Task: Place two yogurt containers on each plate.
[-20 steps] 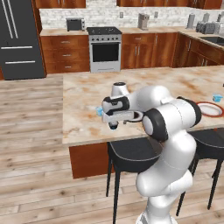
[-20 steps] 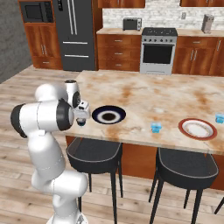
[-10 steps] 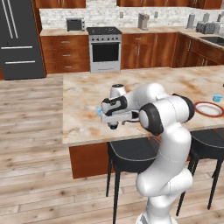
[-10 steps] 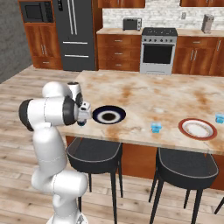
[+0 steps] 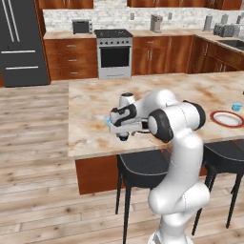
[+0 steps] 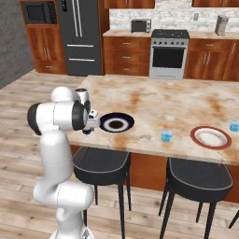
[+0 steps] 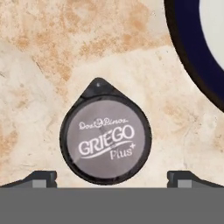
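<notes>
The big marbled tabletop (image 6: 186, 105) stretches across both base views, with black stools (image 6: 100, 163) tucked under its near edge. On it, the black-rimmed plate (image 6: 116, 123) with its white ring and dark centre lies near the left front corner, and in the hand view its dark rim (image 7: 192, 65) curves through the upper right. Well apart from it, toward the right end, sits the red-rimmed plate (image 6: 211, 137) with its white centre, bare on top; the left base view has it too (image 5: 228, 118). Now the cups: one light blue yogurt cup (image 6: 166, 136) stands on the tabletop between the two plates, nearer the red one, and another blue cup (image 6: 234, 126) stands just beyond the red plate at the far right, also seen in the left base view (image 5: 236, 106). The arm is bent low over the left front corner, its tool (image 6: 87, 130) pointing down just beside the black-rimmed plate. Straight below the hand camera is the dark yogurt cup (image 7: 106, 139), pale grey lid up, lettering reading "GRIEGO Plus", standing on the tabletop clear of the plate. The tool (image 7: 112, 178) is spread wide, its two tips either side of the cup and touching nothing.
</notes>
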Motion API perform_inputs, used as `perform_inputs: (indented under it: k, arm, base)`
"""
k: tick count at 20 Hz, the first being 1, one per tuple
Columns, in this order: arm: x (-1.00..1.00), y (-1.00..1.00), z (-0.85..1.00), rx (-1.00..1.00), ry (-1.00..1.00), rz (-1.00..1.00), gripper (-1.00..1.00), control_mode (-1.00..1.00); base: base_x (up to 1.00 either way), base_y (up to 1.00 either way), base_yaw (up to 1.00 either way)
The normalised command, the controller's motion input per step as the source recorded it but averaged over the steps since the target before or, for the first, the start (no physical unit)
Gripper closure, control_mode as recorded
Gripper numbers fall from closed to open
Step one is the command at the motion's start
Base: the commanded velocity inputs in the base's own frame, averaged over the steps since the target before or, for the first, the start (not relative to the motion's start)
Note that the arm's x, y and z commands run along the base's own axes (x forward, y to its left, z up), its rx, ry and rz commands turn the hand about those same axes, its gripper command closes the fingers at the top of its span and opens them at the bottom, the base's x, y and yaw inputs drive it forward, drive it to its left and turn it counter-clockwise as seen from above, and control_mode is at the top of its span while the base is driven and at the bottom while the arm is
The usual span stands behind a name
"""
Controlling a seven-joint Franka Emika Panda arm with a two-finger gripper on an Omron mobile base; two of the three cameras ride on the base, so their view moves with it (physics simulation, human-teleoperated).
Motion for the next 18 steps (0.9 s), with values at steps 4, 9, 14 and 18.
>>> perform_inputs:
  k: [4, 9, 14, 18]
  arm:
    - [0.22, 0.03, -0.12, 0.01, 0.0, -0.02, -1.0, -1.0]
    - [0.08, 0.01, -0.11, 0.0, 0.0, 0.0, -1.0, -1.0]
    - [0.0, 0.0, -0.09, 0.0, 0.0, 0.0, -1.0, -1.0]
    - [0.0, 0.0, -0.1, 0.0, 0.0, 0.0, -1.0, -1.0]
  base:
    - [0.0, 0.0, 0.0]
    - [0.0, 0.0, 0.0]
    - [0.0, 0.0, 0.0]
    - [0.0, 0.0, 0.0]
